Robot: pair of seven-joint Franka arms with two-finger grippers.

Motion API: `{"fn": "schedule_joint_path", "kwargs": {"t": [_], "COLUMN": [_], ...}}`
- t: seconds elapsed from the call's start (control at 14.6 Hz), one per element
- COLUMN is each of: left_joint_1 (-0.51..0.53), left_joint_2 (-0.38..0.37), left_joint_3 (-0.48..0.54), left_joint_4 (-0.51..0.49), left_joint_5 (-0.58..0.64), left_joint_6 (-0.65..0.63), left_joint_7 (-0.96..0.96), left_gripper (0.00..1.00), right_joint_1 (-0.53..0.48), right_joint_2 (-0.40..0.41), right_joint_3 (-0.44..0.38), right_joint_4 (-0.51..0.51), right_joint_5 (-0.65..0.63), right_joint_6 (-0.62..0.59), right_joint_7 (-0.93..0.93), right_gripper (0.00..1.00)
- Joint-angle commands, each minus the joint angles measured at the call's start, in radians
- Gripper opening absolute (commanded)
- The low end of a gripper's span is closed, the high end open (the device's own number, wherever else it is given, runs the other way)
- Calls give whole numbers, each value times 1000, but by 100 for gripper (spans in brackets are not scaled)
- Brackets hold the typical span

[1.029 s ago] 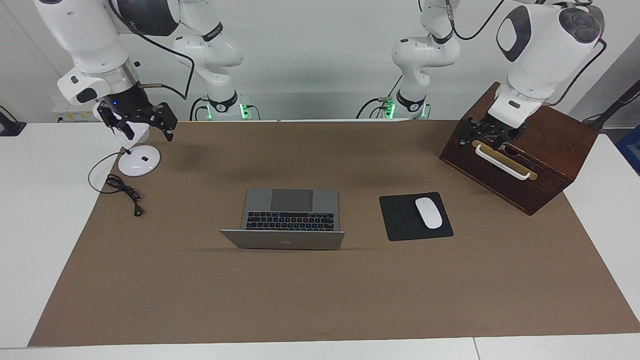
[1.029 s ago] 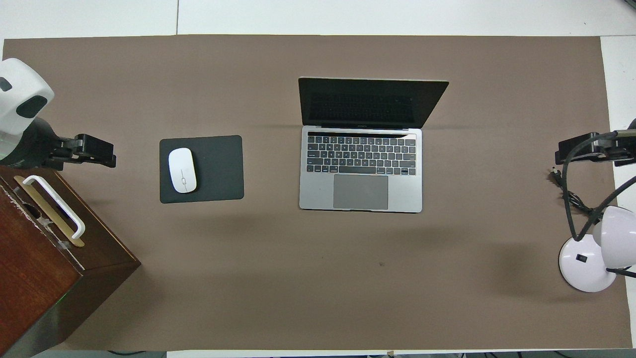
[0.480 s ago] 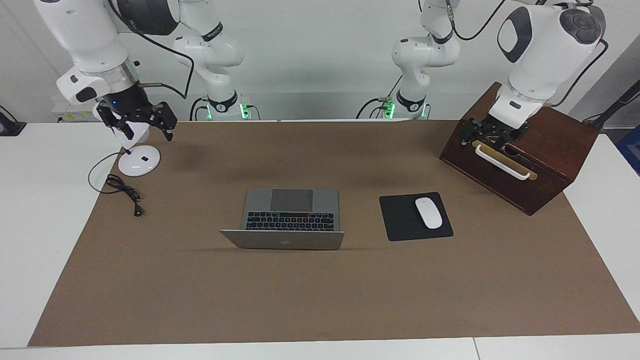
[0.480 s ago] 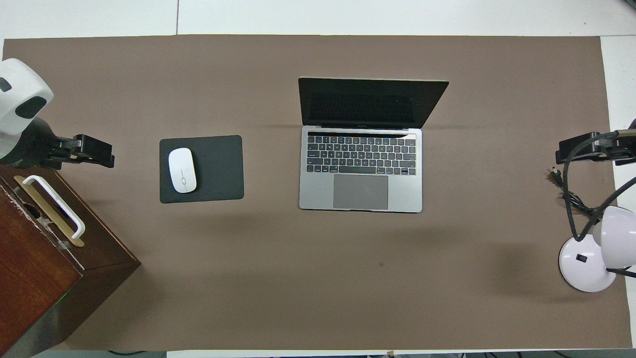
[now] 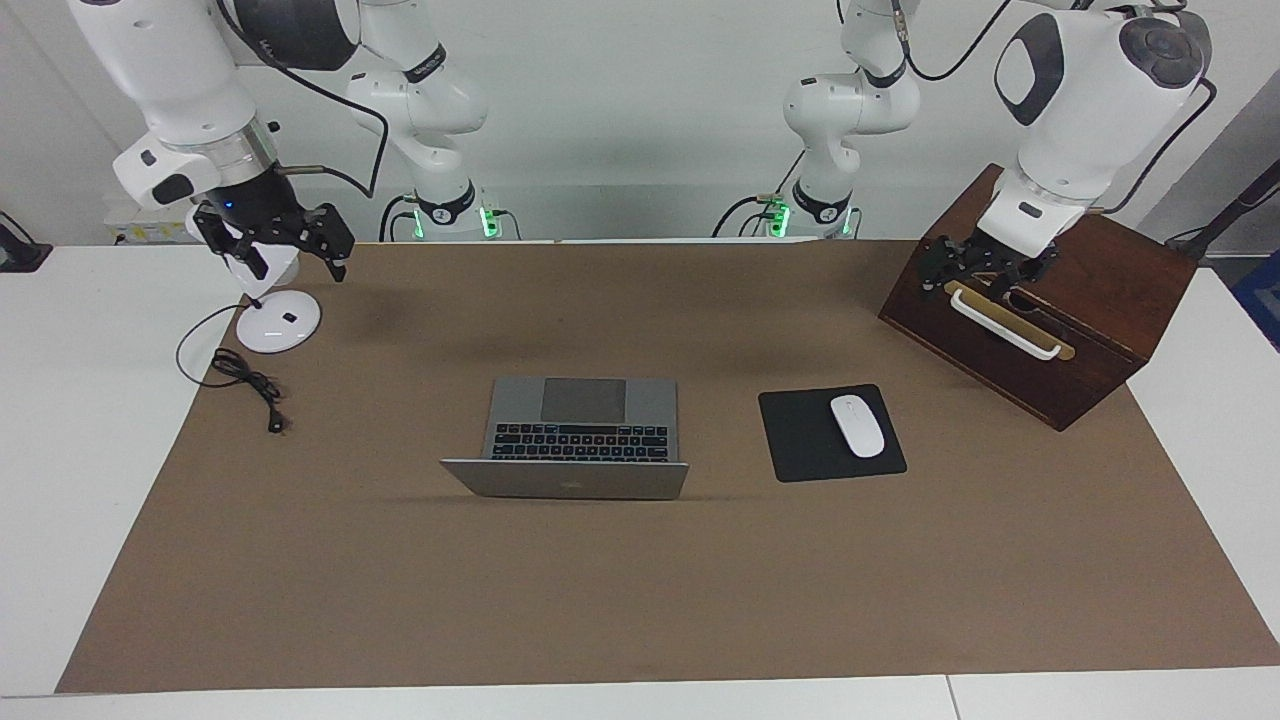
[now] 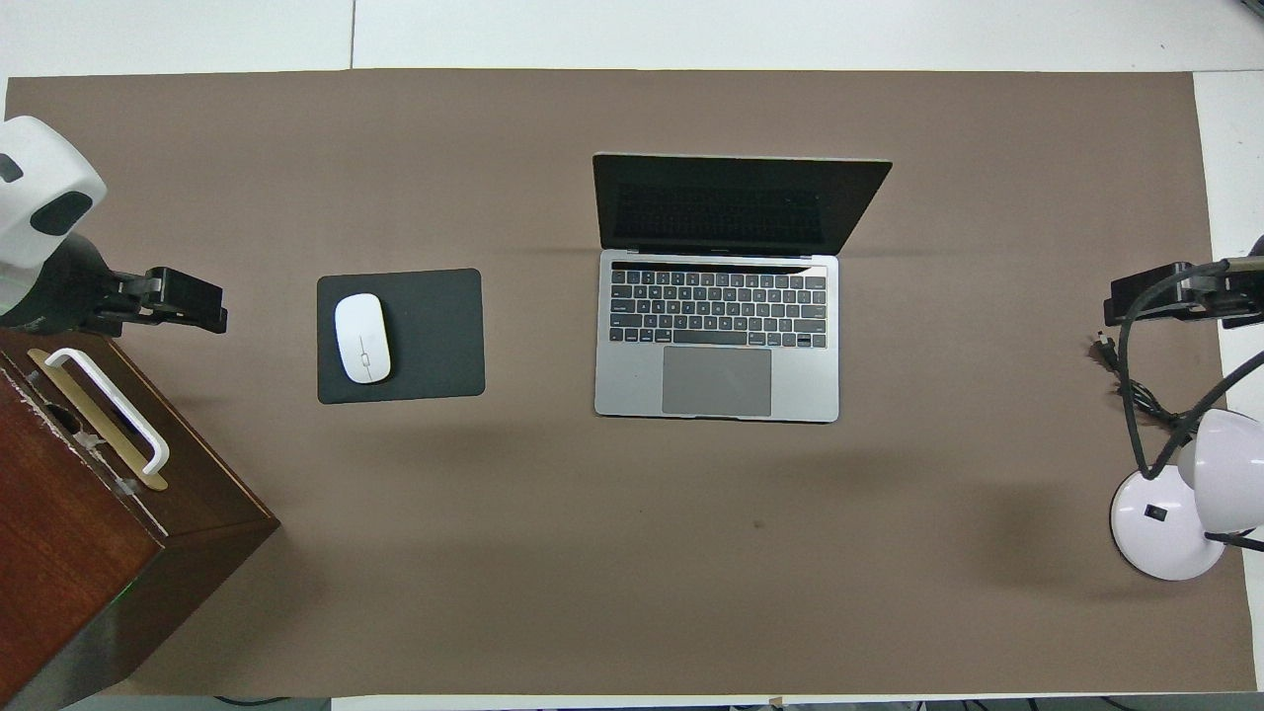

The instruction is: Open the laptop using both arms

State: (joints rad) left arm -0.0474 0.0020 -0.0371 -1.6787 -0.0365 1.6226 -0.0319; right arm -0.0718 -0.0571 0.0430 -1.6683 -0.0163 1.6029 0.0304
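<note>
The silver-grey laptop (image 5: 585,420) stands open in the middle of the brown mat, its lid (image 5: 565,480) upright on the side farther from the robots. In the overhead view the laptop (image 6: 716,336) shows a dark screen, black keyboard and grey trackpad. My right gripper (image 5: 295,262) hangs open and empty beside the lamp at the right arm's end of the table; it also shows in the overhead view (image 6: 1150,296). My left gripper (image 5: 980,278) hangs open and empty beside the wooden box's handle, seen in the overhead view (image 6: 193,301). Neither gripper touches the laptop.
A black mouse pad (image 5: 800,440) with a white mouse (image 5: 858,425) lies beside the laptop toward the left arm's end. A brown wooden box (image 5: 1100,290) with a white handle stands at that end. A white desk lamp (image 5: 278,322) and its black cable (image 5: 245,378) sit at the right arm's end.
Both grippers have held still, staying beside the lamp and the box. The laptop has not moved.
</note>
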Motion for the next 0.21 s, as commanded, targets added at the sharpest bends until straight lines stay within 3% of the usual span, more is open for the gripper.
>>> {"fn": "schedule_joint_path", "kwargs": {"t": [0.0,0.14], "left_joint_1": [-12,-12], "left_joint_2": [16,16], "left_joint_3": [11,13], "left_joint_4": [27,27], "left_joint_5": [20,20], "left_joint_6": [3,5], "left_joint_7": [12,12], "left_gripper": [100,100], "right_joint_1": [-26,-26], "right_joint_2": [11,11], "right_joint_3": [21,21], "right_joint_4": [22,21], "right_joint_5": [7,7], "right_joint_6": [-14,-14], "right_joint_7": [-18,-18], "right_gripper": [100,100]}}
